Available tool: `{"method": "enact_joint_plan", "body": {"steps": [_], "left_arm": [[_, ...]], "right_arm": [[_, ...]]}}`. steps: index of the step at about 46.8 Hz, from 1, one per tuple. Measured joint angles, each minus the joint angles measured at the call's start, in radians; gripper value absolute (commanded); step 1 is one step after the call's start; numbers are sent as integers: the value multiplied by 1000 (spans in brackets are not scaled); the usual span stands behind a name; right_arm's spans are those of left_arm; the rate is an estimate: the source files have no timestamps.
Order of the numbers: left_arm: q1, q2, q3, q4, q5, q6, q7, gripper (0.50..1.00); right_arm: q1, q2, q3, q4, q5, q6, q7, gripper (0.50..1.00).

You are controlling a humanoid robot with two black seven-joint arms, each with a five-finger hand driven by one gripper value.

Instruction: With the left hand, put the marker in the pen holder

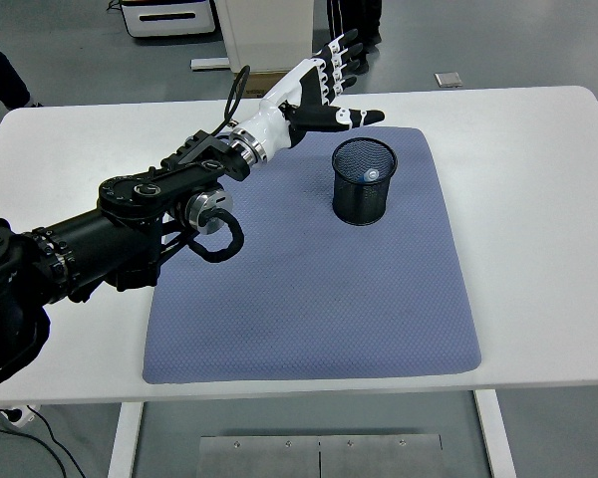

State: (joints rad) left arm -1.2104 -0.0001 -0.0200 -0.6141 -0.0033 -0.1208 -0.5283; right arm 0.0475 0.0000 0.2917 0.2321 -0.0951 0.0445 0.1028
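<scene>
A black mesh pen holder (364,180) stands upright on the blue-grey mat (309,289), toward its far right. The blue marker (371,174) stands inside the holder; only its light tip shows at the rim. My left hand (331,88) is up and to the left of the holder, behind it, with the fingers spread and nothing in them. It does not touch the holder. The right arm is out of view.
The mat covers the middle of the white table (538,199). A person's legs (354,15) and a cabinet (269,35) stand beyond the table's far edge.
</scene>
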Motion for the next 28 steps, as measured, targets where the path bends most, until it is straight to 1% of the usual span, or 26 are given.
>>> {"method": "enact_joint_plan", "body": {"steps": [3,9,12,16,20,24,28], "left_arm": [[0,13,0,5,8,3,1,1000],[8,95,0,11,29,6,2,1000],[20,118,-6,15,24,6,-3,1000],[50,146,-34,28,20,5,-26,1000],[97,200,-79,34,16,0,-62,1000],[143,255,-130,35,14,-12,-68,1000],[183,289,-172,35,12,-28,-64,1000]], "right_arm": [[0,0,0,0,0,0,0,1000],[0,0,0,0,0,0,0,1000],[0,0,0,0,0,0,0,1000],[0,0,0,0,0,0,0,1000],[0,0,0,0,0,0,0,1000],[0,0,0,0,0,0,0,1000],[0,0,0,0,0,0,0,1000]]}}
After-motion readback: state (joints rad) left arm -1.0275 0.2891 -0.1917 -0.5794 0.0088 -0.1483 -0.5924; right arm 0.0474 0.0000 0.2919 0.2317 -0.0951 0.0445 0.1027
